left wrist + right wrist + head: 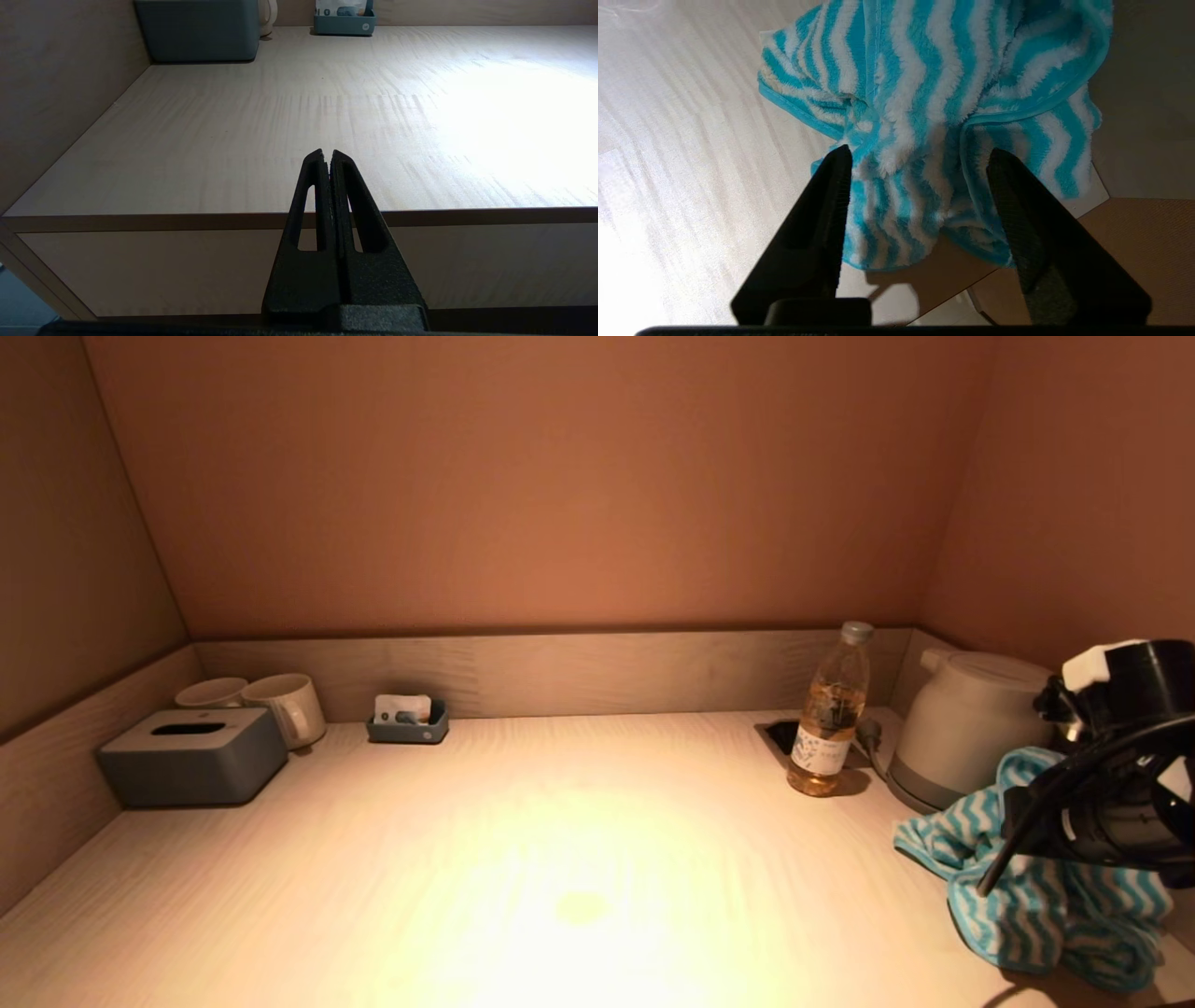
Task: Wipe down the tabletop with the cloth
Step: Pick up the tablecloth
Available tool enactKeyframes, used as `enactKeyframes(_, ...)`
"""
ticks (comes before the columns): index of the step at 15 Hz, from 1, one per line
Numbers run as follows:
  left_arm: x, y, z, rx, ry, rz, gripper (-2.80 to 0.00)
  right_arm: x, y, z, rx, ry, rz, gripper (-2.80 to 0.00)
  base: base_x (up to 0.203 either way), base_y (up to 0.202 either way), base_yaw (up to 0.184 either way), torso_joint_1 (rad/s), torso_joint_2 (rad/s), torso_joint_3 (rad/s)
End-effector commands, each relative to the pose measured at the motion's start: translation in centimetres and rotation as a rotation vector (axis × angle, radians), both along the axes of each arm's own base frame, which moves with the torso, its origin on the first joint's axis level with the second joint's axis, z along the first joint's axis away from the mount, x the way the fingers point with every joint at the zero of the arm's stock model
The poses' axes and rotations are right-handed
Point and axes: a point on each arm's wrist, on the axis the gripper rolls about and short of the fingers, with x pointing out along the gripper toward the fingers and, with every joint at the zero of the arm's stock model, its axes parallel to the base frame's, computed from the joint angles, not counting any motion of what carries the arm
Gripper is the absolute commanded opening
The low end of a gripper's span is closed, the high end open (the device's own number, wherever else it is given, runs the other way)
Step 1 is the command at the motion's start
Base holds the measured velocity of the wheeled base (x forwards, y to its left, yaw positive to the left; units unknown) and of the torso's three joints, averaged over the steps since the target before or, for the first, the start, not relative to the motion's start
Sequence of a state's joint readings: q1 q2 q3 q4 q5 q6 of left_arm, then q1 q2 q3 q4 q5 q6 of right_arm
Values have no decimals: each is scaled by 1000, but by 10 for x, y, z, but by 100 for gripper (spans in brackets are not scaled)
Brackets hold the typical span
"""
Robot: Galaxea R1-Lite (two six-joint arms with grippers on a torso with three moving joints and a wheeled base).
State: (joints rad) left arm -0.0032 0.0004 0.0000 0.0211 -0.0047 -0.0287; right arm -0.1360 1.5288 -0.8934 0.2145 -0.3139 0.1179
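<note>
The cloth (pixel 1036 905) is blue and white with zigzag stripes. It lies crumpled at the front right corner of the pale wooden tabletop (pixel 560 840). My right arm's wrist (pixel 1120 784) hangs over it. In the right wrist view my right gripper (pixel 920 154) is open, a finger on each side of the cloth (pixel 924 93), which reaches the table's front edge. My left gripper (pixel 327 153) is shut and empty, parked in front of the table's front left edge (pixel 187 219). A faint yellowish spot (pixel 581 905) shows on the tabletop.
A grey tissue box (pixel 191 754), two mugs (pixel 280 705) and a small grey tray (pixel 407 721) stand at the back left. A bottle (pixel 829 714), a socket recess (pixel 780 735) and a grey kettle (pixel 966 723) stand at the back right. Walls enclose three sides.
</note>
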Motion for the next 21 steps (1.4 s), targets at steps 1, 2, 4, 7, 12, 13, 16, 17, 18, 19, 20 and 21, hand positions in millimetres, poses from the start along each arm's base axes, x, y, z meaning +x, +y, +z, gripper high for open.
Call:
enactKeyframes(1,0,0,0,0,0,0,-280,1,-2,-1,-1,2,-9,0,0,0,0,0,0,0)
enactKeyframes(2,0,0,0,0,0,0,-280,0,-3,0,-1,0,-13,0,0,0,0,0,0,0)
enactKeyframes(4,0,0,0,0,0,0,-280,0,-4,-1,-1,2,-17,0,0,0,0,0,0,0)
enactKeyframes(7,0,0,0,0,0,0,-280,0,-6,-1,-2,2,-26,0,0,0,0,0,0,0)
enactKeyframes(12,0,0,0,0,0,0,-280,4,-19,-9,9,29,-73,0,0,0,0,0,0,0)
enactKeyframes(13,0,0,0,0,0,0,-280,6,-20,-11,11,33,-77,0,0,0,0,0,0,0)
enactKeyframes(16,0,0,0,0,0,0,-280,14,-28,-21,34,44,-84,0,0,0,0,0,0,0)
enactKeyframes(17,0,0,0,0,0,0,-280,20,-33,-31,49,72,-93,0,0,0,0,0,0,0)
enactKeyframes(18,0,0,0,0,0,0,-280,23,-38,-37,64,83,-102,0,0,0,0,0,0,0)
enactKeyframes(19,0,0,0,0,0,0,-280,27,-44,-43,77,87,-110,0,0,0,0,0,0,0)
enactKeyframes(20,0,0,0,0,0,0,-280,30,-49,-48,86,91,-117,0,0,0,0,0,0,0)
enactKeyframes(21,0,0,0,0,0,0,-280,33,-52,-52,91,91,-121,0,0,0,0,0,0,0)
